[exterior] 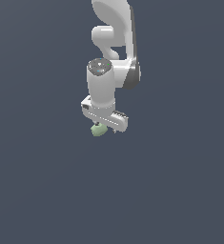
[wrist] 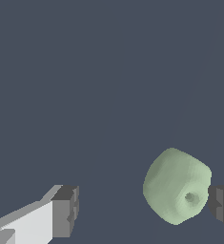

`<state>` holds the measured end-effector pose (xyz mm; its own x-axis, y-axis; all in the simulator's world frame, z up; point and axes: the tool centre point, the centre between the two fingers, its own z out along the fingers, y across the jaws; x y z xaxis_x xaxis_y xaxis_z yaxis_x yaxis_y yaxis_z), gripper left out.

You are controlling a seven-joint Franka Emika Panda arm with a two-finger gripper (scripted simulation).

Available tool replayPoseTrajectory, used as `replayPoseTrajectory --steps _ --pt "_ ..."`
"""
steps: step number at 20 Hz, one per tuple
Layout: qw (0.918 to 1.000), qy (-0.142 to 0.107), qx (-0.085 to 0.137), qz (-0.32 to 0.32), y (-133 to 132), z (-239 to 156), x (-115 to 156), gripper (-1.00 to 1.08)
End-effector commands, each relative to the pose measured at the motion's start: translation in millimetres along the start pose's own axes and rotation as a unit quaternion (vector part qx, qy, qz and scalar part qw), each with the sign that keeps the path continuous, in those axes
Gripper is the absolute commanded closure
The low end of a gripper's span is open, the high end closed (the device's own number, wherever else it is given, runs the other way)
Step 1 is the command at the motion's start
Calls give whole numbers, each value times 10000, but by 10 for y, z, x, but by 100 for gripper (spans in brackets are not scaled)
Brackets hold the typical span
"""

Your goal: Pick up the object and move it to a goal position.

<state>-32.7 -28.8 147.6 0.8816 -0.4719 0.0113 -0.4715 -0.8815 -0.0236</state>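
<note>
The object (exterior: 98,129), a small pale green rounded lump, shows just under the white hand in the exterior view, toward that view's left side of the hand. My gripper (exterior: 106,129) points down over it. The wrist view shows the object (wrist: 178,186) between the two dark finger pads (wrist: 66,212), lying close against one pad and far from the other. The gripper (wrist: 144,209) is open, with a wide gap on the object's free side. I cannot tell whether the lump rests on the surface or hangs above it.
A plain dark grey-blue surface fills both views. The white arm (exterior: 114,43) rises behind the hand toward the top of the exterior view. Nothing else shows.
</note>
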Motion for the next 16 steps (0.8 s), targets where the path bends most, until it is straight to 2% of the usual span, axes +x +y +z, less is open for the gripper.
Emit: replayPoseTrajectory --steps 1,6,16 --pt "9992 -7 -17 405 91 57 -45 -92" --pt "9928 -18 -53 1197 273 166 -141 -92" --pt "9705 -23 -110 2407 556 320 -302 -92"
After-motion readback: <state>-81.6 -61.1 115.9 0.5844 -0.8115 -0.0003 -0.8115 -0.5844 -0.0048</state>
